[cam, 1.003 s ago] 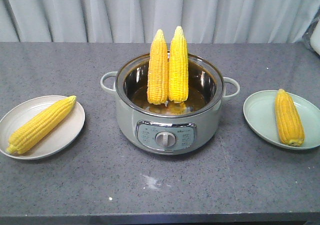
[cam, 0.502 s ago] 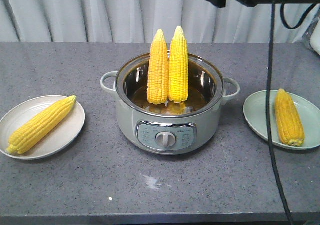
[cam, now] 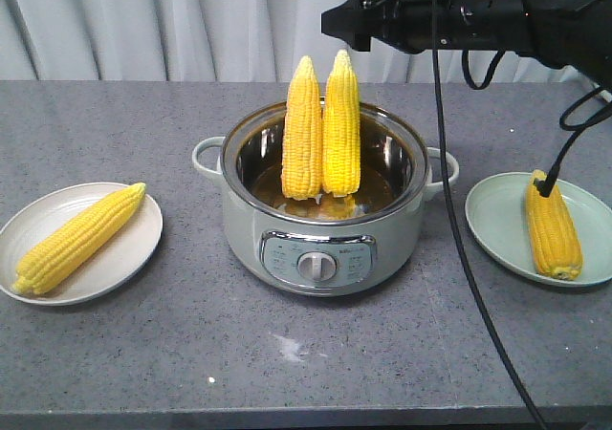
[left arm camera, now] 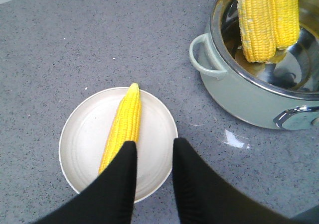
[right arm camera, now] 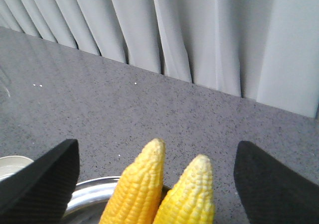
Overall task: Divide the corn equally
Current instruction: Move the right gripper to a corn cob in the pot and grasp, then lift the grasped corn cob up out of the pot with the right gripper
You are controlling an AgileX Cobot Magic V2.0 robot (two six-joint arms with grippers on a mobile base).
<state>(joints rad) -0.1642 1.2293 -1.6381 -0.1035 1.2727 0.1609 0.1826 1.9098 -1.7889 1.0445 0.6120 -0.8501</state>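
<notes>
Frankly, I see little of either arm. From the front, the right gripper (cam: 346, 19) is a blunt black shape high over the pot (cam: 244, 244). It is side-on there, so only its wrist view shows its fingers (right arm camera: 42, 179), matte and spread wide either side of two pointed tips. Those tips belong to the upright cobs (cam: 303, 134), which stand touching inside the pot, a pale grey-green cooker with a polished steel bowl, loop handles and a front dial. Their bases blur into reflections.

The left gripper (left arm camera: 154, 147) appears only in its own view, smooth black fingers parted above the cream plate (left arm camera: 79, 134). One finger hides the butt of the third cob (left arm camera: 123, 122). The fourth cob (cam: 553, 225) lies on the pale green plate (cam: 497, 220). A thin black cable (cam: 459, 248) hangs across the pot's right handle, and another covers that cob's tip. The counter (cam: 143, 124) is speckled grey.
</notes>
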